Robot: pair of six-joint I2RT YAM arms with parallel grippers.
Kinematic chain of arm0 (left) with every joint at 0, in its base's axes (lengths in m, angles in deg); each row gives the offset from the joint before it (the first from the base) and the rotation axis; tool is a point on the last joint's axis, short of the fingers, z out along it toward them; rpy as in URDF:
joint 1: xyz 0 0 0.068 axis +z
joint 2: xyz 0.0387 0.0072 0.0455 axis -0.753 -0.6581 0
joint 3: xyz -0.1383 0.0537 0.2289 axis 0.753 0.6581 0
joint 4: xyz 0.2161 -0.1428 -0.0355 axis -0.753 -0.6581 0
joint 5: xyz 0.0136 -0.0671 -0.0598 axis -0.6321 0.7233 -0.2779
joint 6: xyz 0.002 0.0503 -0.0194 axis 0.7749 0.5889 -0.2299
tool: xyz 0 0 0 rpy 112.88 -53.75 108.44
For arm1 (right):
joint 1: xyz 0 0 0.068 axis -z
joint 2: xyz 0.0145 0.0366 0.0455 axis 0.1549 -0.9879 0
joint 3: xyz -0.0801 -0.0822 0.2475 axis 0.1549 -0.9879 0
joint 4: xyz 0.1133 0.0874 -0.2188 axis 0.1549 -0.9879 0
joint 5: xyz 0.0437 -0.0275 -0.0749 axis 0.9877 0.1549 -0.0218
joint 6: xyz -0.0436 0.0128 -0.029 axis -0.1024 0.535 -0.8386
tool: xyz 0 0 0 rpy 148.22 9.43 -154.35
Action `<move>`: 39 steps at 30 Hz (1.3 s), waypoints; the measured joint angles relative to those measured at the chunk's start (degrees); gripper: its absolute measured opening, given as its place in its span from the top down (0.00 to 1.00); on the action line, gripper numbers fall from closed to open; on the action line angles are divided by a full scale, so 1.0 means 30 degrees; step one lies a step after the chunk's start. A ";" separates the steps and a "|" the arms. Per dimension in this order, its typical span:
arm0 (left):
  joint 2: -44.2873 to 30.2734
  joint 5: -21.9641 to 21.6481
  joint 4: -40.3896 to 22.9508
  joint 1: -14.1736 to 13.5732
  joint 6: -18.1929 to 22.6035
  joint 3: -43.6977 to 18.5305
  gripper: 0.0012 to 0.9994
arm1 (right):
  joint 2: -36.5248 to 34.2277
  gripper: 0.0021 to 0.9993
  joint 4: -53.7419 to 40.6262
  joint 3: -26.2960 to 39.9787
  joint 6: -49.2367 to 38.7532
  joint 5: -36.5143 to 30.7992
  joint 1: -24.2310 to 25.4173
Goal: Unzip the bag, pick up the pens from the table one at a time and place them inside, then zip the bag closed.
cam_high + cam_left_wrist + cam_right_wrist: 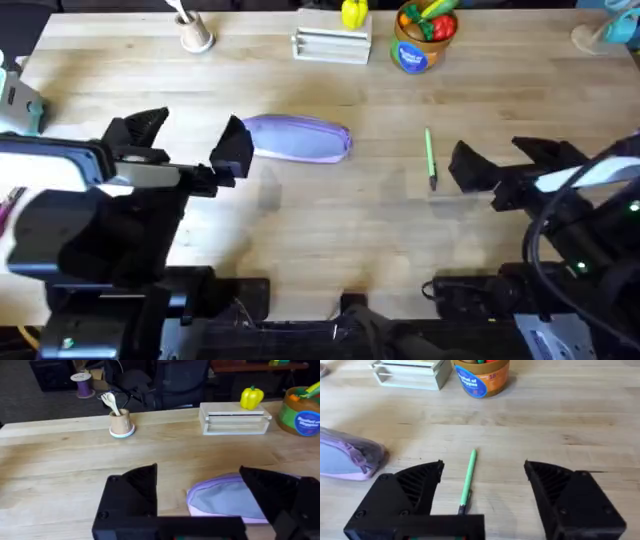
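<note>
The tabletop point(330, 215) is pale wood in jointed strips with visible grain. The bag point(297, 137) is lavender-purple, and the pen point(430, 156) is light green with a dark tip. Both pincers, left point(190, 140) and right point(500, 160), are black, while the tub point(413, 48) at the back is orange with a blue label.

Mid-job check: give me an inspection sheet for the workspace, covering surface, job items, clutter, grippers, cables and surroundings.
Surface: wooden table, bare around the work area.
Job's things: purple bag lying flat, whether zipped cannot be told; green pen on the table, apart from the bag.
Clutter: cup with utensils, white rack, yellow pepper, toy veggie tub along the far edge.
Grippers: left gripper open at the bag's end; right gripper open beside the pen.
Cables: black cable on the right arm.
Surroundings: chairs behind the table.
</note>
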 joint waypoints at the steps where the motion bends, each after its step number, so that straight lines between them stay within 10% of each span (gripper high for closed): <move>1: -0.0538 0.0215 -0.0673 -0.0005 0.0176 -0.1010 0.01 | -0.0444 0.00 -0.0702 0.0936 0.0014 0.0068 0.0000; 17: -1.1557 0.2406 -0.8877 0.0002 0.3119 -1.4920 0.01 | -1.1366 0.00 -1.0050 1.5764 0.0066 0.2964 0.0000; 39: -1.5255 0.4304 -1.2782 0.0003 1.3467 -1.6207 0.01 | -1.2967 0.00 -0.9098 1.6556 0.0131 0.5205 0.0000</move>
